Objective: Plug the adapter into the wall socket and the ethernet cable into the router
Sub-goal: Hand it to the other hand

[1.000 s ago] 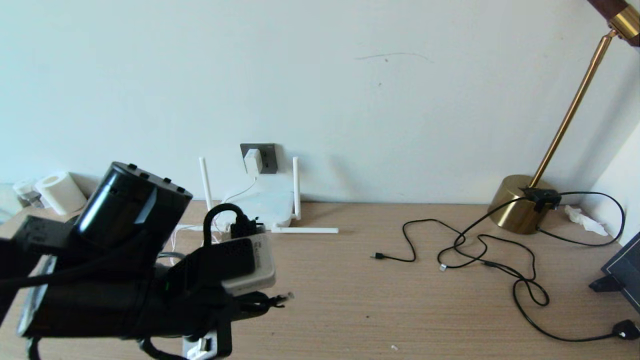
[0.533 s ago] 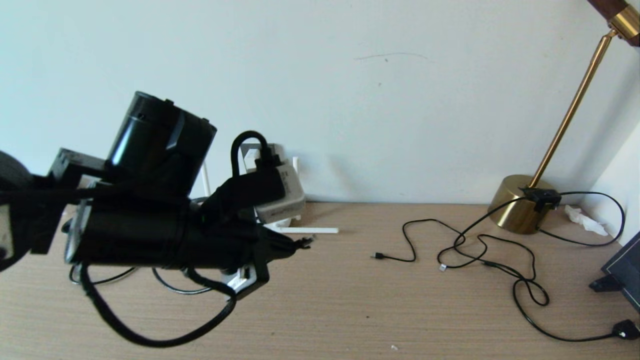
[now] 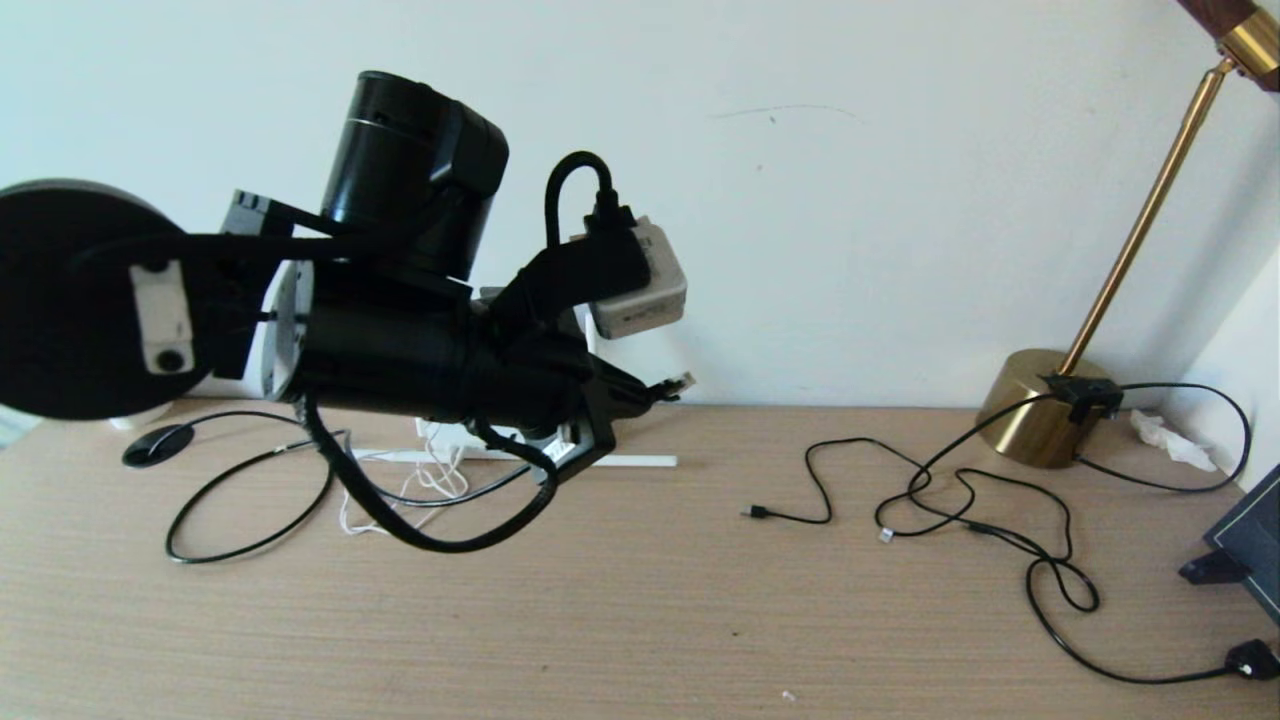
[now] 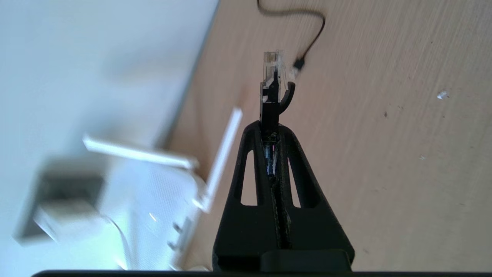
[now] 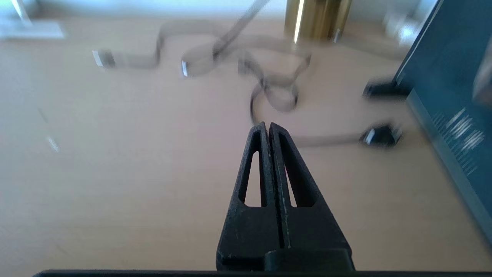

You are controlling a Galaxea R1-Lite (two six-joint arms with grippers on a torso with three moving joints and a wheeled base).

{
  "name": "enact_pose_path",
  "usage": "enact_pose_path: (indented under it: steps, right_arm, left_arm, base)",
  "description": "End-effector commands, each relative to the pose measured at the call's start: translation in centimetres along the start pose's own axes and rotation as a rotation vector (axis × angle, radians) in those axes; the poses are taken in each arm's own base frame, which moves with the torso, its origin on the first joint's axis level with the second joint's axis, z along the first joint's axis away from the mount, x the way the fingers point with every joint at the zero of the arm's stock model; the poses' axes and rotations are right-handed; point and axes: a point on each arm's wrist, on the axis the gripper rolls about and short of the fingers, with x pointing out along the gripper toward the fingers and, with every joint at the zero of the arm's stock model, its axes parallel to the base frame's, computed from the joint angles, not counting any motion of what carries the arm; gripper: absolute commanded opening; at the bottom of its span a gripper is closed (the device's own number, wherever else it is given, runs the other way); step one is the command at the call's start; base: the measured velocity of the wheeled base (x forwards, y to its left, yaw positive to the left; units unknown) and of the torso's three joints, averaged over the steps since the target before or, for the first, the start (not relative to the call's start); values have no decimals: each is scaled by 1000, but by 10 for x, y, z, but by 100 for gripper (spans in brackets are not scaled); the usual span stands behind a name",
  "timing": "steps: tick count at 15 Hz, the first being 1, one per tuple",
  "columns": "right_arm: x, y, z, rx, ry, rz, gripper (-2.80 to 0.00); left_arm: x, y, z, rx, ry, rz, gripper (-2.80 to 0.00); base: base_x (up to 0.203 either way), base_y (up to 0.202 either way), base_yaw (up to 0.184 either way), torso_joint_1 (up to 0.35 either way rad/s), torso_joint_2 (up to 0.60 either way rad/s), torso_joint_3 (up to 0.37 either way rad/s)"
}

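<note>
A wooden tabletop [image 3: 700,620] runs along a pale wall, seen from above and in front. The left arm is raised over the left half of the scene, well above the wood, and its left pincer [image 4: 270,129] is clamped on the ethernet cable [image 4: 273,82] just behind the plug, so the clear tip sticks out past the black fingertips. In the head view that clear plug tip shows at the front of the arm, pointing right, in front of the wall just above the tabletop's back edge, while the thick black cable [image 3: 240,500] droops from the arm in loops and trails over the wood on the left. The router [image 4: 153,200], a flat white box with slim stick antennas, sits against the wall below and beside the pincer in the left wrist view; in the head view the arm covers most of it and one antenna lying flat on the wood and a bit of an upright one show. The adapter [image 4: 63,223] appears blurred and white on the dark wall socket [image 4: 57,184] behind the router. The right pincer [image 5: 269,132] hovers with its fingers pressed together, holding nothing, over the right part of the tabletop near thin black cables [image 3: 1000,520]. A brass lamp [image 3: 1045,405] stands at the far right by the wall
</note>
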Motion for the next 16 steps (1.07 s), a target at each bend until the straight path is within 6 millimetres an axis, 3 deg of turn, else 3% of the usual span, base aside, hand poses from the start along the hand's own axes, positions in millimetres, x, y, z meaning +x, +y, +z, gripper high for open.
enact_pose_path:
  steps: [1,3,6,8,12,13,16]
  right_arm:
    - [-5,0,24,8,-23,13,-280]
    - [3,3,70,60,44,97,-280]
    - [48,8,118,188,244,296,-280]
    - [64,11,133,228,287,393,-280]
    - [61,14,144,242,251,547,-280]
    - [63,14,147,235,225,576,0]
    - [76,15,151,236,221,612,0]
  left_arm:
    - [3,-2,7,44,-20,-6,-280]
    - [-4,-10,19,123,-16,47,-280]
    - [-13,-31,41,211,-44,93,-280]
    - [-12,-48,50,234,-93,117,-280]
    - [-15,-74,47,291,-119,148,-280]
    - [-15,-76,44,300,-116,154,-280]
    - [-17,-82,38,300,-107,177,-280]
  base:
    - [0,0,0,0,0,0]
    - [0,0,0,0,0,0]
    - [0,0,0,0,0,0]
    - [0,0,0,0,0,0]
    - [0,0,0,0,0,0]
    - [0,0,0,0,0,0]
    - [0,0,0,0,0,0]
